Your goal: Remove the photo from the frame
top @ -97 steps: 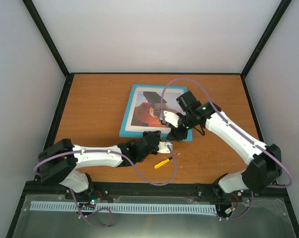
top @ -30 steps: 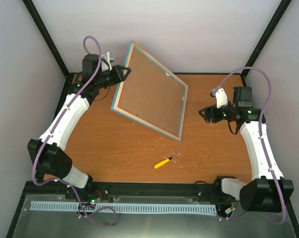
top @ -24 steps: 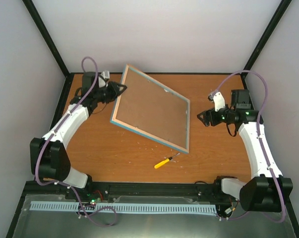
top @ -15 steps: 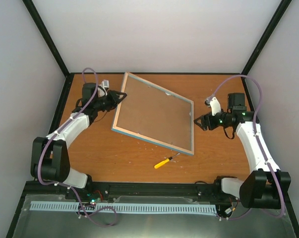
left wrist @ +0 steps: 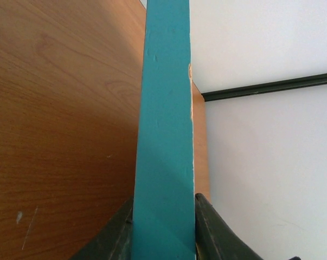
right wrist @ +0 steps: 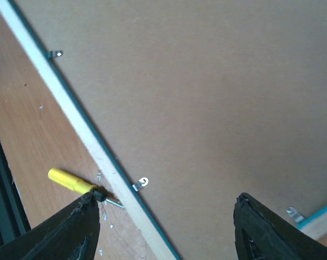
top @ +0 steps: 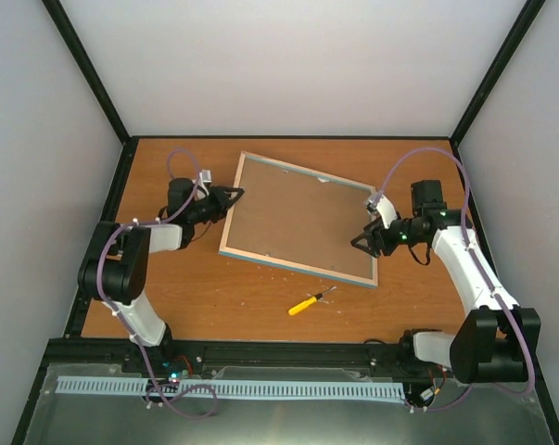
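From above, the frame is held backing-up over the worktop, left tool at its left edge, right tool over its right; the left wrist view shows the turquoise rim clamped, the right wrist view spread jaws above the backing, screwdriver beside.

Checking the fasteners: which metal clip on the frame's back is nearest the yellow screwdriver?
The clip midway along the pale rail, beside the screwdriver tip; the others sit upper left and lower right.
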{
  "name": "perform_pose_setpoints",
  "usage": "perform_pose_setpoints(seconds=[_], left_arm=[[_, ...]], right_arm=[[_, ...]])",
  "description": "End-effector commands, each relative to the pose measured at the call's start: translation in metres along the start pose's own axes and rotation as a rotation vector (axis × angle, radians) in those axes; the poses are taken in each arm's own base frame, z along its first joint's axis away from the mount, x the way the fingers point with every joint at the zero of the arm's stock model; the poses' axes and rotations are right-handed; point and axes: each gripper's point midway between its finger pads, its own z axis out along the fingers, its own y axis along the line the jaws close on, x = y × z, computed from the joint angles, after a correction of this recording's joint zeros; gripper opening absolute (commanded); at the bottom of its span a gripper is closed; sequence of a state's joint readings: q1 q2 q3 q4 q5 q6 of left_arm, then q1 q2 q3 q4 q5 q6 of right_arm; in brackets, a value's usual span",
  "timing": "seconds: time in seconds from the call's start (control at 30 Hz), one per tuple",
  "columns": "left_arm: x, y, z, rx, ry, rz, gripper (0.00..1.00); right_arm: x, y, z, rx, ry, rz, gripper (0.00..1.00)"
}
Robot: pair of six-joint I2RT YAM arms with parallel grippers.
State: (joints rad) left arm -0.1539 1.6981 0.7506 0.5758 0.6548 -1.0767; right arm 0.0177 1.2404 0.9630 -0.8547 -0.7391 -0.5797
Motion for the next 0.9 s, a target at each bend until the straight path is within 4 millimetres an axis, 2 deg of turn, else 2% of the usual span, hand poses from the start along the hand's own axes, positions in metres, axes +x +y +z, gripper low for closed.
perform_pose_setpoints(seconds=[0.0, 0.1, 0.17, 0.33, 0.47, 0.5, 0.57, 0.7, 0.87], left_arm=[[-0.010, -0.008, 0.010, 0.039, -0.055, 0.043, 0.01], [-0.002, -0.004, 0.018, 0.026, -0.039, 0.051, 0.01], [0.004, 0.003, 0.023, 0.011, -0.020, 0.043, 0.07], [0.006, 0.034, 0.031, -0.102, 0.001, 0.000, 0.15], [0.007, 0.058, 0.024, -0.194, -0.019, -0.024, 0.21], [0.008, 0.063, 0.021, -0.213, -0.021, -0.031, 0.28], [0.009, 0.069, 0.018, -0.235, -0.015, -0.029, 0.33], [0.009, 0.073, 0.010, -0.256, -0.020, -0.027, 0.43], [-0.001, 0.069, -0.006, -0.313, -0.073, 0.024, 0.49]], right_arm=[[0.008, 0.014, 0.010, -0.060, 0.019, -0.057, 0.65], [0.013, 0.016, 0.019, -0.069, 0.037, -0.052, 0.65], [0.016, 0.017, 0.024, -0.074, 0.055, -0.054, 0.65], [0.020, 0.020, 0.031, -0.067, 0.090, -0.077, 0.64], [0.023, 0.021, 0.033, -0.071, 0.098, -0.079, 0.63], [0.023, 0.022, 0.033, -0.072, 0.100, -0.078, 0.63], [0.025, 0.022, 0.035, -0.075, 0.101, -0.075, 0.63], [0.025, 0.022, 0.039, -0.087, 0.102, -0.067, 0.63], [0.022, 0.022, 0.040, -0.099, 0.096, -0.059, 0.63]])
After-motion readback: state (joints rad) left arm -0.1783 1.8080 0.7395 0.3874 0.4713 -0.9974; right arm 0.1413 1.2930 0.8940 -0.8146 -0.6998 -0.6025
